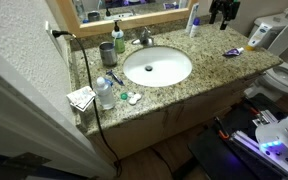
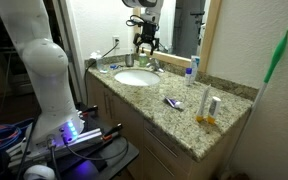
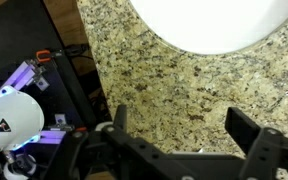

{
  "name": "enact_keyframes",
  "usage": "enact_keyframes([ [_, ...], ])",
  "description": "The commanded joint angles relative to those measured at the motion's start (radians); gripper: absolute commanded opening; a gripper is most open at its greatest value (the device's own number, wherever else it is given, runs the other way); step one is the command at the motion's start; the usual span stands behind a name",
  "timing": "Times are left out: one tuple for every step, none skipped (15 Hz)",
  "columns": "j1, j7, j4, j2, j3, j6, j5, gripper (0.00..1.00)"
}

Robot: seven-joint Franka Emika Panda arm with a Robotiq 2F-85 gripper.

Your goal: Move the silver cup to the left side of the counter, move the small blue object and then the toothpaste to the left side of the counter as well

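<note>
hand point(image 3: 179, 130): spread wide, empty, over bare surface point(image 1: 214, 72) just beside the sink point(image 1: 156, 70) | toothpaste point(image 1: 232, 52): lying flat, right of sink | cup point(image 1: 105, 53): upright, far left by the wall; we judge it light, stiff, slick-sided; we'd grip across mid-body

Home bathroom, clearly. Speckled granite tabletop point(image 1: 214, 62), oval white sink point(image 1: 157, 67) set in, silver faucet point(image 1: 144, 38). Behind it, mirror point(image 2: 179, 30). White toilet point(image 1: 284, 78) just beside vanity. Green soap bottle point(image 1: 119, 40), toothpaste point(image 1: 232, 52) out on top.
</note>
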Motion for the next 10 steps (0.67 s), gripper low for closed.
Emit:
enact_keyframes([
  [-0.006, 0.063, 0.042, 0.059, 0.014, 0.08, 0.09, 1.0],
  [-0.029, 0.076, 0.029, 0.05, -0.01, 0.095, 0.108, 1.0],
  [-0.011, 0.059, 0.006, 0.012, 0.009, 0.06, 0.066, 1.0],
  [-0.013, 0.066, 0.009, 0.019, 0.008, 0.067, 0.068, 1.0],
  [-0.012, 0.066, 0.009, 0.021, 0.008, 0.066, 0.067, 1.0],
  [-0.012, 0.066, 0.009, 0.019, 0.009, 0.065, 0.067, 1.0],
  [-0.011, 0.066, 0.009, 0.018, 0.011, 0.065, 0.067, 1.0],
  [-0.011, 0.066, 0.009, 0.018, 0.011, 0.065, 0.067, 1.0],
  [-0.011, 0.066, 0.009, 0.017, 0.011, 0.065, 0.067, 1.0],
  [-0.011, 0.066, 0.009, 0.018, 0.011, 0.065, 0.067, 1.0],
])
